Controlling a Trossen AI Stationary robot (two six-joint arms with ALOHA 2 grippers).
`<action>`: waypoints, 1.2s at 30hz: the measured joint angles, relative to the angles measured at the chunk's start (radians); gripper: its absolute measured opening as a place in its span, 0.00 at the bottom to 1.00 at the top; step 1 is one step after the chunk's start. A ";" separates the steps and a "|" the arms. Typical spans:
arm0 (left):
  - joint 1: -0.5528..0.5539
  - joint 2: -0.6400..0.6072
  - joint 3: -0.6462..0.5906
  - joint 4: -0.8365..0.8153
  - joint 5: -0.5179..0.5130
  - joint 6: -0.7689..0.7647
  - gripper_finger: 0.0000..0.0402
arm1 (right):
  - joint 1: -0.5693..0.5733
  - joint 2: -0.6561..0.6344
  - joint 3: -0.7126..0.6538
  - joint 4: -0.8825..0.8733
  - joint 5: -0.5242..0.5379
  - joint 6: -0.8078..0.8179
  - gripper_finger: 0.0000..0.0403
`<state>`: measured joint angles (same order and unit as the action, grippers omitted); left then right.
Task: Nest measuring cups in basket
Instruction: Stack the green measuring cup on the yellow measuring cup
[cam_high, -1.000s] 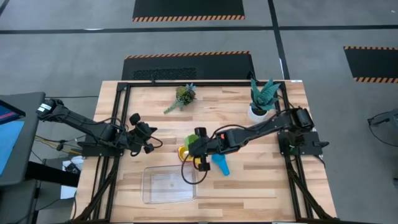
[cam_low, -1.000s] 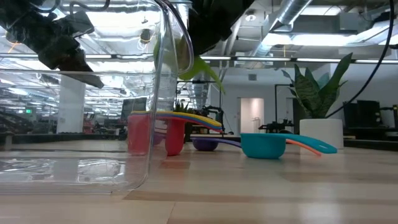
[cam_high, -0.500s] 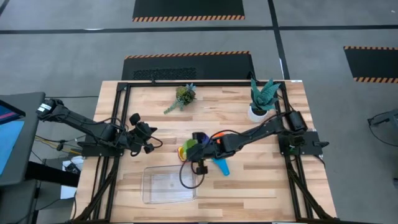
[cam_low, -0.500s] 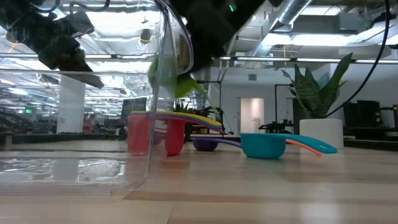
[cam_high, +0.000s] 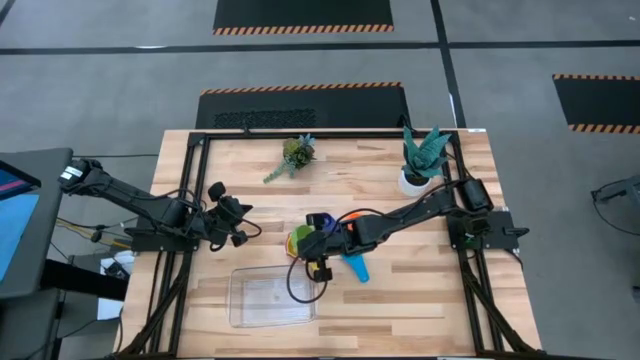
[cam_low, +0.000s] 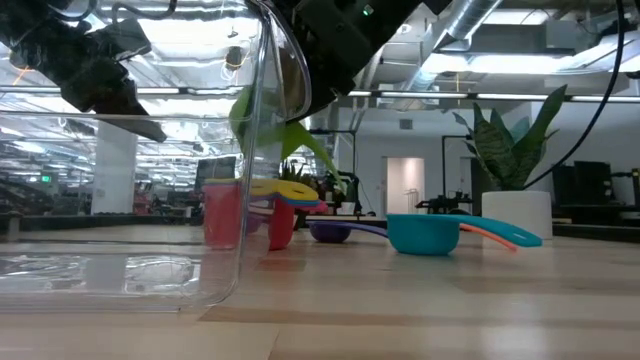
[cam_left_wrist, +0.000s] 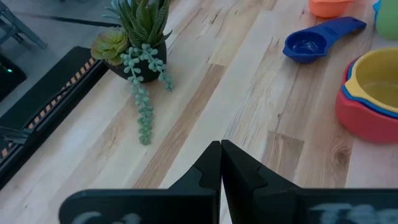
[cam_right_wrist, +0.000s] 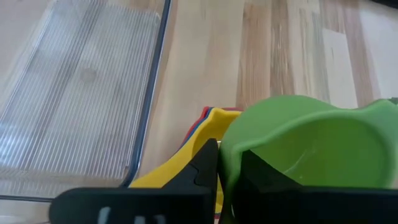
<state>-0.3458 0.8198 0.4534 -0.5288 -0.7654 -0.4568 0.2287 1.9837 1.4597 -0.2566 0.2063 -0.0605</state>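
Observation:
My right gripper (cam_high: 312, 238) (cam_right_wrist: 227, 174) is shut on the green measuring cup (cam_high: 300, 238) (cam_right_wrist: 311, 143) above a nested stack of red, blue and yellow cups (cam_right_wrist: 208, 140) (cam_low: 240, 210), just beyond the far right corner of the clear basket (cam_high: 270, 295) (cam_right_wrist: 81, 93). A light blue cup (cam_high: 355, 266) (cam_low: 425, 233), an orange cup (cam_left_wrist: 329, 6) and a small dark blue cup (cam_left_wrist: 311, 43) rest on the table near the stack. My left gripper (cam_high: 244, 222) (cam_left_wrist: 221, 155) is shut and empty over the table's left part. My right gripper pinches the green cup's wall at the rim (cam_right_wrist: 225, 158), one finger outside and one finger (cam_right_wrist: 252, 177) inside the bowl. The cup is lifted clear of the table and hangs tilted (cam_low: 265, 120) above the stacked cups.
A trailing succulent (cam_high: 297, 152) (cam_left_wrist: 140, 37) lies at the far middle of the table. A tall plant in a white pot (cam_high: 420, 160) (cam_low: 515, 170) stands at the far right. Bare wood lies to the basket's right.
My right gripper has lowered the green cup a little over the stacked cups beside the basket's corner. The cup stays held and clear of the table.

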 joint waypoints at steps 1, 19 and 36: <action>0.000 0.000 0.000 0.000 0.000 0.000 0.00 | 0.000 -0.001 0.000 -0.001 0.000 0.000 0.11; 0.000 0.000 0.000 -0.003 0.000 -0.002 0.00 | 0.000 -0.001 0.000 0.008 -0.045 0.010 0.25; 0.000 0.000 0.000 -0.003 0.000 -0.003 0.00 | -0.002 -0.002 0.000 0.028 -0.045 0.010 0.41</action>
<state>-0.3458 0.8200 0.4534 -0.5320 -0.7654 -0.4603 0.2272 1.9816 1.4594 -0.2283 0.1617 -0.0509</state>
